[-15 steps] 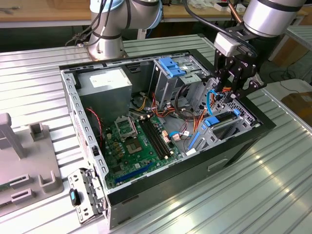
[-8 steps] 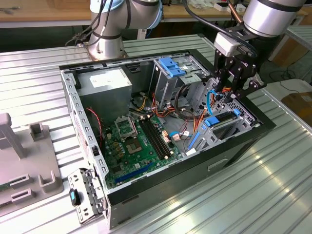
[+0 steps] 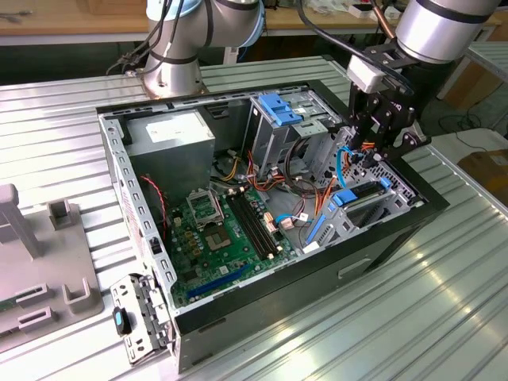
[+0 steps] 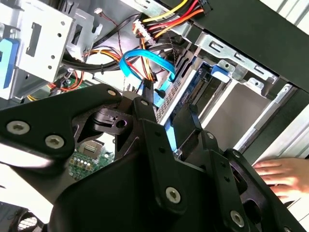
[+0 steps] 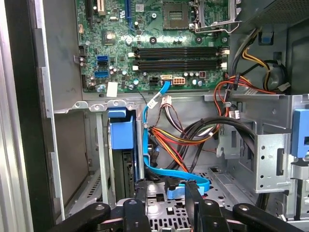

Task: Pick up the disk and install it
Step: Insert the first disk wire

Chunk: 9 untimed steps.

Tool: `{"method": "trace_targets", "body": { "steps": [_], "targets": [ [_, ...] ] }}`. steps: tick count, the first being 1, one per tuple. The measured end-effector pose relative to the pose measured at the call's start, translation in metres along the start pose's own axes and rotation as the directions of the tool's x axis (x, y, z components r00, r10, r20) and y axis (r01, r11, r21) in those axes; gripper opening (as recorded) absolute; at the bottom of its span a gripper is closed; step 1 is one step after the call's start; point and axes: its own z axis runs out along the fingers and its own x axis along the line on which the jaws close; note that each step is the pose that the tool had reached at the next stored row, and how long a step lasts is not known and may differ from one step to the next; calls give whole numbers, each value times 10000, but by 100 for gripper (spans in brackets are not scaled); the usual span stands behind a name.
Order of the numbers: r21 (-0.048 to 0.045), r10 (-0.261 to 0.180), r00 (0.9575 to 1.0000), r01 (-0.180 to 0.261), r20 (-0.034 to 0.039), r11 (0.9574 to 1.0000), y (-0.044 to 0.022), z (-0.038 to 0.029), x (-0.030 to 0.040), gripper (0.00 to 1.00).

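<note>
Gripper (image 5: 166, 187) spread apart, empty, over the disk (image 5: 120, 137); disk stands edgewise near case wall (image 5: 19, 121).

Ribbed metal table (image 3: 444, 309) under open computer case (image 3: 302, 283)

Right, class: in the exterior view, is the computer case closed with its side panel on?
No, the computer case lies open, its motherboard and cables exposed to the camera.

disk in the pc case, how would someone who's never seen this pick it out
Start at the open computer case on the metal table, then go to its end at the exterior view's right. The disk is the slim grey slab in the bay there, edged with bright blue rails, unlike the taller blue-topped drive cage nearby.
</note>
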Motion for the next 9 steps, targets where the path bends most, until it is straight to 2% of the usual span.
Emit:
{"method": "trace_targets", "body": {
  "steps": [3,9],
  "targets": [
    [8,385,9993,-385,-33,9993,4,41,2,44],
    [8,391,9992,-391,-31,9992,4,43,2,43]
  ]
}}
